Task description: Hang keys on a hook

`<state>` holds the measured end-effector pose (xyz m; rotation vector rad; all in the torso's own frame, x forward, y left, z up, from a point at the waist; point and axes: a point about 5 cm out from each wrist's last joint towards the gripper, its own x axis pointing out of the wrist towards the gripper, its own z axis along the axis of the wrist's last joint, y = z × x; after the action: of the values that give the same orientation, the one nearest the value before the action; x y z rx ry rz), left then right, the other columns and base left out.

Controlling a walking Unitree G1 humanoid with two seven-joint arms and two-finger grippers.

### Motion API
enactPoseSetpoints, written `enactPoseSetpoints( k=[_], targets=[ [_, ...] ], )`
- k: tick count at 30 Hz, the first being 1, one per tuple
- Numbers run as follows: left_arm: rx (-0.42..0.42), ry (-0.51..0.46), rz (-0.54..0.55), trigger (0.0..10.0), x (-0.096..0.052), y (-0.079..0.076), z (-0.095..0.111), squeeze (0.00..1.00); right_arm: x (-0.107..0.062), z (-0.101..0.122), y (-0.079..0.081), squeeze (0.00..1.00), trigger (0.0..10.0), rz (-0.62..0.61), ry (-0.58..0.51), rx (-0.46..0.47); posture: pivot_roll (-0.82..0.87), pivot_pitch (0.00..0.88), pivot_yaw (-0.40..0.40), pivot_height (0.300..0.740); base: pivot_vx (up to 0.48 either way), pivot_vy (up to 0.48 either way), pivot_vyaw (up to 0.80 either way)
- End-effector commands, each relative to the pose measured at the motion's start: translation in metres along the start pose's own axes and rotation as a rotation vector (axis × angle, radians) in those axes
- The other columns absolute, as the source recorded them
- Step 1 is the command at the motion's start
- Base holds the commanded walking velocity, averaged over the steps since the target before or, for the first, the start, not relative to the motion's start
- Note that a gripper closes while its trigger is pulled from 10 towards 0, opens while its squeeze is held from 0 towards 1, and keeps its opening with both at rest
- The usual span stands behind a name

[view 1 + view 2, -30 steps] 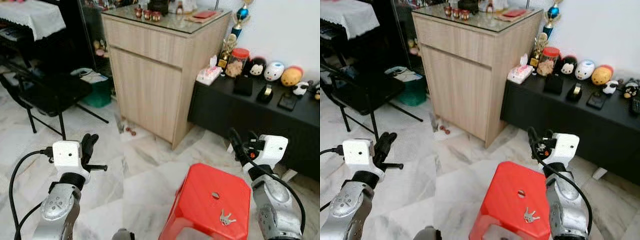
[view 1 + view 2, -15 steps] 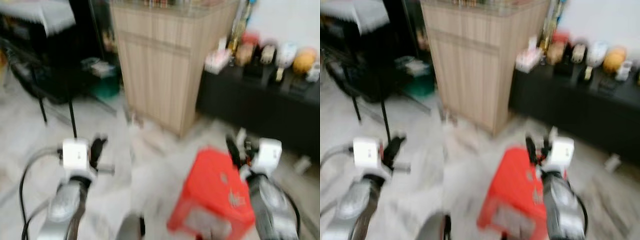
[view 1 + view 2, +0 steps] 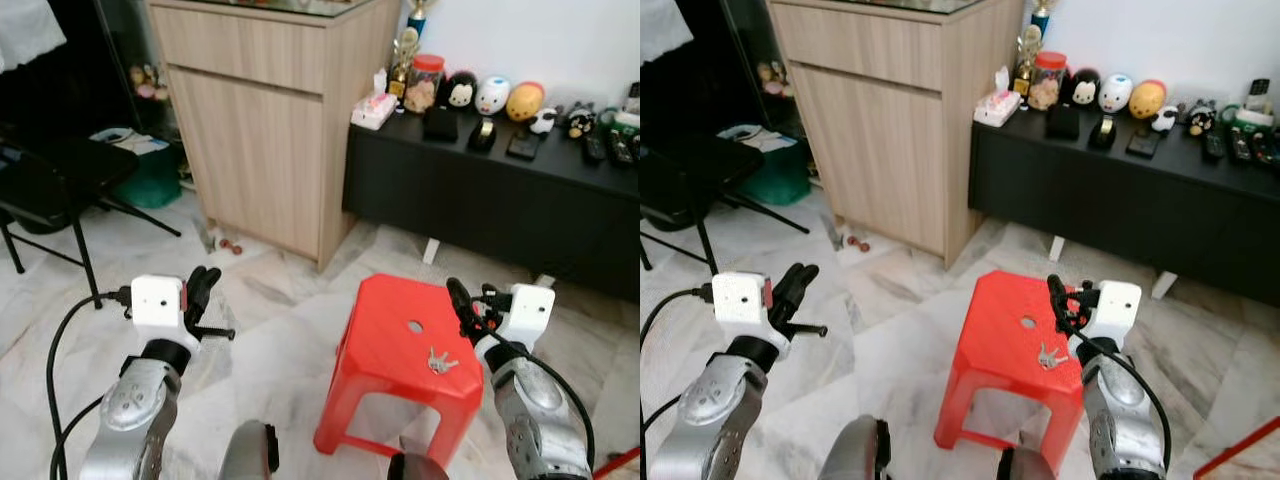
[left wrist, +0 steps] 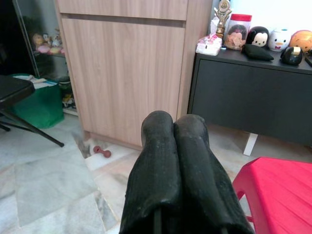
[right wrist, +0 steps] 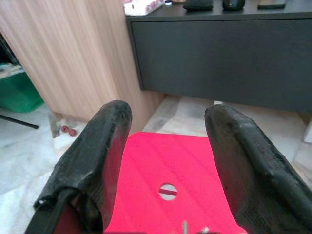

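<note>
Keys [image 3: 437, 361] are lying on top of the red stool [image 3: 385, 345], toward its right edge and just behind the front edge, a little in front of the round hole in the seat — nothing has been picked up yet. I am holding my right gripper [image 5: 167, 146] just above the stool's right side, near the keys but apart from them, with the fingers [image 5: 97, 156] spread wide and nothing between them; through the gap I am looking down on the red seat and its hole. My left gripper [image 4: 174, 165] is hovering over the marble floor, well apart from the stool on its left, fingers pressed together and empty.

So the task is barely beginning, as I judge it: the grasp, the lift, the carry and the hanging are all left. I am not making out any hook from here — only a wooden cabinet [image 3: 265, 120] and a low black sideboard [image 3: 480, 200] with small figures on it behind the stool.
</note>
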<state>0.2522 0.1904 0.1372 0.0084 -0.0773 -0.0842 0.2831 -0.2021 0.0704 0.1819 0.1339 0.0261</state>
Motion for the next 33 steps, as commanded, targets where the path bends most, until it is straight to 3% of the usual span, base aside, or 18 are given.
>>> enactPoseSetpoints(
  k=[1,4,7,21,33],
  targets=[
    [0.009,0.023,0.014,10.0,0.001,0.001,-0.003,0.0,-0.001,-0.004,-0.002,0.0,10.0,-0.005,0.02,-0.021,0.04,0.042,-0.039,0.621,0.0,0.0,0.0],
    [0.009,0.024,0.012,10.0,0.002,0.001,-0.003,0.0,-0.002,-0.008,-0.005,0.0,10.0,-0.005,0.038,-0.075,0.04,0.04,-0.04,0.621,0.276,0.0,0.62],
    [0.007,0.023,0.011,10.0,0.002,0.0,-0.003,0.0,-0.001,-0.008,-0.006,0.0,10.0,-0.013,0.036,-0.065,0.04,0.038,-0.041,0.621,0.289,0.0,0.8],
    [0.001,0.034,-0.002,10.0,0.004,-0.002,-0.005,0.0,0.002,-0.013,-0.011,0.0,10.0,-0.042,0.05,-0.06,0.04,0.034,-0.043,0.621,0.311,0.0,0.0],
    [0.006,0.061,-0.036,10.0,0.003,-0.003,-0.009,0.0,0.0,-0.037,-0.026,0.0,10.0,-0.139,0.211,-0.149,0.04,0.024,-0.043,0.621,0.206,0.0,0.0]
  ],
)
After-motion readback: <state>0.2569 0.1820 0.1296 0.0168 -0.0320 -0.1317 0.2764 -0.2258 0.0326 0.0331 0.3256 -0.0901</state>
